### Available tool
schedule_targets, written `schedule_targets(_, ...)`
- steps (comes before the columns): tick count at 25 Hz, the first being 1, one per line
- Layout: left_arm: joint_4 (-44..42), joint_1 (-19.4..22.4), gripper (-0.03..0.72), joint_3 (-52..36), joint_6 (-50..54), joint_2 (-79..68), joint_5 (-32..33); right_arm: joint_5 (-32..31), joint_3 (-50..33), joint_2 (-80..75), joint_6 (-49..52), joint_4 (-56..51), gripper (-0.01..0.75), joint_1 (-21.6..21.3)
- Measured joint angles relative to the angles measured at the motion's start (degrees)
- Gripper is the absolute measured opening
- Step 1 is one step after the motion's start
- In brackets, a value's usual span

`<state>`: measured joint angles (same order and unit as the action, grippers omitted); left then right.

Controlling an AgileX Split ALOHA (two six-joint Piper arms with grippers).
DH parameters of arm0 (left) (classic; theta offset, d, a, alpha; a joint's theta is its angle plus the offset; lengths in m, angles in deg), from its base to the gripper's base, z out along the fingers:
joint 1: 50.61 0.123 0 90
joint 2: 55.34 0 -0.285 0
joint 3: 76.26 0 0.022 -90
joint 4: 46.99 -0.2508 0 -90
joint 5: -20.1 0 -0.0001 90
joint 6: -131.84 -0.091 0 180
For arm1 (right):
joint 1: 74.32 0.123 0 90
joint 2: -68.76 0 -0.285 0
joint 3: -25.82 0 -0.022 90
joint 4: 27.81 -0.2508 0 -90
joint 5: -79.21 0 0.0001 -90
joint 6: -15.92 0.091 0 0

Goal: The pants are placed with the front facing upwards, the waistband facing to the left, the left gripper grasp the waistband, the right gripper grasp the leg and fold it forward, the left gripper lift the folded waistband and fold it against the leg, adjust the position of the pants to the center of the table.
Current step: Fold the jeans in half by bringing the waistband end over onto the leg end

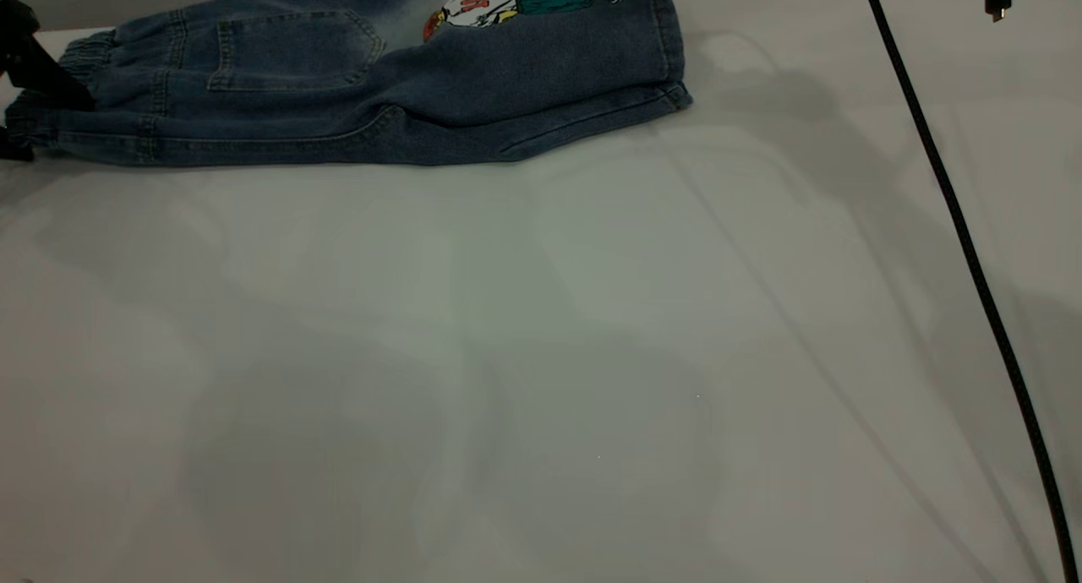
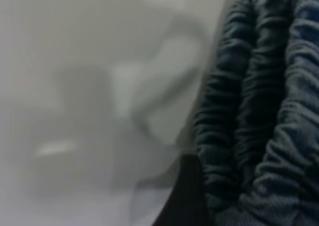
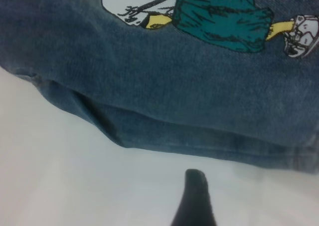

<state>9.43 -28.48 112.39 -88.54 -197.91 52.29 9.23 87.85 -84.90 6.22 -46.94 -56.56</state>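
White table (image 1: 541,355) fills most of the frame; the pants (image 1: 380,84), already folded lengthwise, lie along its upper left edge. At far left the left gripper (image 1: 30,72) touches the waistband (image 2: 259,111); whether it pinches I cannot tell. Next, grip both layers squarely, then carry them toward the leg. No readable writing shows on the cartoon print (image 3: 219,16).
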Motion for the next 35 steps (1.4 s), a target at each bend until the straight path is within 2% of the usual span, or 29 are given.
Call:
schedule_targets(5, 6.16, 0.0, 0.579, 0.0, -5.94, 0.0, 1.23, 0.0, 0.0, 0.0, 0.0, -0.05, 0.491, 0.0)
schedule_targets(8, 6.61, 0.0, 0.528, 0.0, -5.89, 0.0, 0.5, 0.56, 0.0, 0.0, -0.56, -0.1, 0.491, 0.18)
schedule_targets(10, 6.61, 0.0, 0.455, 0.0, -5.89, 0.0, 0.2, 1.04, 0.0, 0.0, -1.15, -0.23, 0.491, 0.56)
schedule_targets(16, 6.61, 0.0, 0.099, 0.0, -5.82, 0.0, 1.87, 5.44, 0.0, -0.11, -2.73, -0.24, 0.491, 2.73)
schedule_targets(17, 6.61, 0.0, 0.081, 0.0, -5.82, 0.0, 2.14, 6.46, 0.0, -0.31, -2.73, -0.24, 0.491, 3.17)
schedule_targets(29, 6.78, 0.0, 0.081, 0.0, -5.62, 0.05, 6.46, 15.79, 0.0, -6.01, -4.6, 0.91, 0.491, 9.02)
schedule_targets(35, 6.85, -0.12, 0.081, 0.0, -5.62, 0.05, 8.1, 21.61, 0.05, -6.18, -4.6, 1.34, 0.491, 9.7)
